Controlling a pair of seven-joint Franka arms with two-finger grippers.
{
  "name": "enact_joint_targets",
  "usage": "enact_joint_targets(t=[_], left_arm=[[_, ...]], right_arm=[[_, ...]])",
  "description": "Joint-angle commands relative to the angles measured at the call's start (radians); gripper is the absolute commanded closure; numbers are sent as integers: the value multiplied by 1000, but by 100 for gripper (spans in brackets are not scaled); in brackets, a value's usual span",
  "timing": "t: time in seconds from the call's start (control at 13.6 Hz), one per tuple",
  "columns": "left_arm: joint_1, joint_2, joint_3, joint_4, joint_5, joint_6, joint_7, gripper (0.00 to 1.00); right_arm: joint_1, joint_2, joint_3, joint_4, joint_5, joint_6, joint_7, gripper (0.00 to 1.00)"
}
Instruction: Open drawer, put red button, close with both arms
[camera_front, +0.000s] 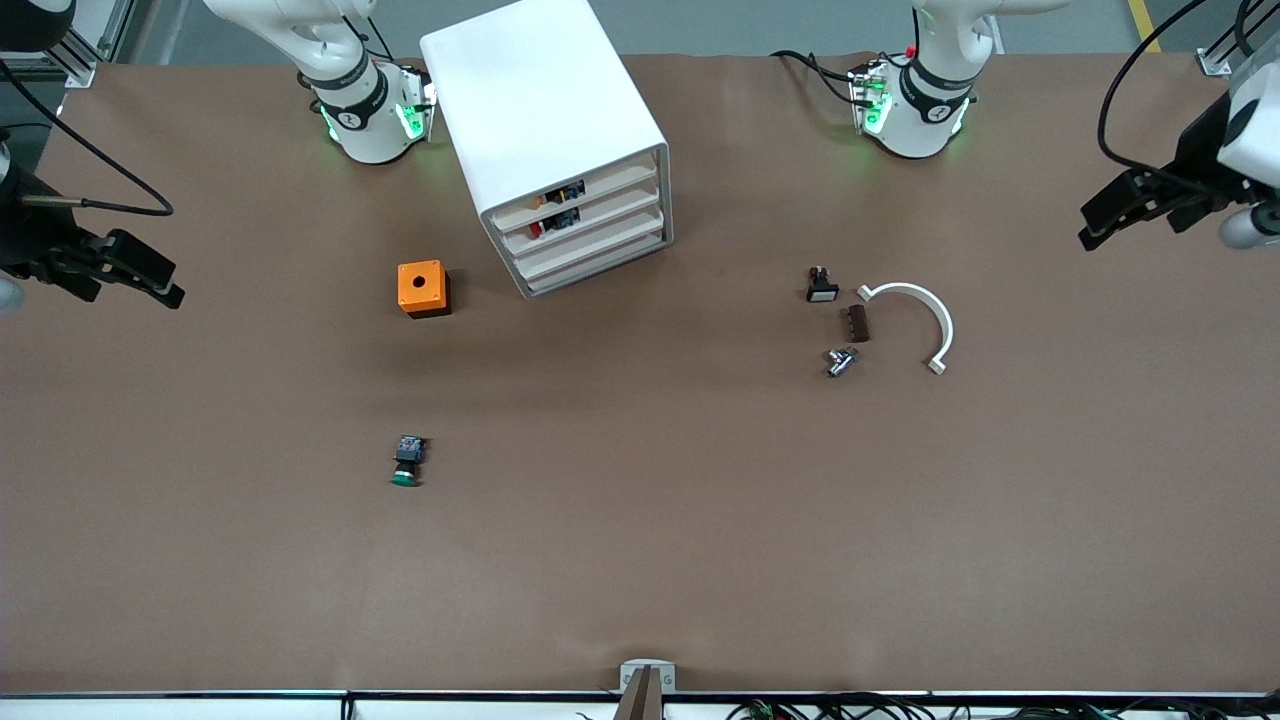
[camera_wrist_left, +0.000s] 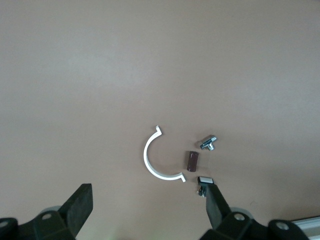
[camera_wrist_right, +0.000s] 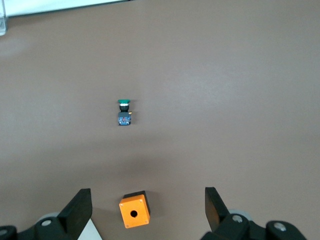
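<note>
1. Front view:
   - The white cabinet (camera_front: 540, 90) stands between the two arm bases; all four fronts look flush.
   - The drawer (camera_front: 610, 208), second from the top, appears shut.
   - A small red-capped part, taken to be the red button (camera_front: 536, 231), shows through its see-through front at the end toward the right arm.
   - The top drawer (camera_front: 600, 185) shows a black-and-orange part.
   - The orange box (camera_front: 423, 288) sits beside the cabinet toward the right arm's end; the green button (camera_front: 406, 462) lies nearer the camera than that box.
   - Toward the left arm's end from the cabinet lie a black switch (camera_front: 822, 288), a brown block (camera_front: 857, 323), a metal fitting (camera_front: 840, 361) and a white half-ring (camera_front: 940, 315).
   - The left gripper (camera_front: 1095, 225) hangs over the table's edge at its own end; the right gripper (camera_front: 165, 280) does likewise; both arms wait well apart from the cabinet.

2. Left wrist view: left gripper (camera_wrist_left: 148, 192) fingers spread wide, nothing between them; half-ring (camera_wrist_left: 146, 155), block (camera_wrist_left: 192, 160), fitting (camera_wrist_left: 208, 143) and switch (camera_wrist_left: 204, 181) below; drawer and red button not shown.

3. Right wrist view: right gripper (camera_wrist_right: 146, 195) spread, empty; orange box (camera_wrist_right: 134, 212) and green button (camera_wrist_right: 123, 112) below.

4. Judgement: task appears complete. The button should be light and rigid, with a round cap liable to roll; best pinched across the black body. The drawer is light plastic; push evenly at both ends of its front to avoid skewing.
</note>
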Motion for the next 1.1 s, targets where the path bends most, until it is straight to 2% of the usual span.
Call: enact_joint_targets(t=[0.0,0.44,0.73,0.81,0.96,1.03], left_arm=[[-18,6,-3,-5,-3,24,22,0],[0,-17,3,-15,0,-4,107,0],[20,-22,2,1,0,-43,110,0],[20,-18,2,7,0,-44,113,0],[23,-15,3,10,0,-44,154,0],[32,-14,3,13,1,-45,180,0]], right_arm=[[-29,7,12,18,-7,-63,-62,0],[-27,6,12,21,-7,-101,-72,0],[-27,6,12,21,-7,-102,-75,11],[-27,6,12,21,-7,-102,-75,11],[-27,6,12,21,-7,-102,-73,2],[-27,6,12,21,-7,-102,-73,1]])
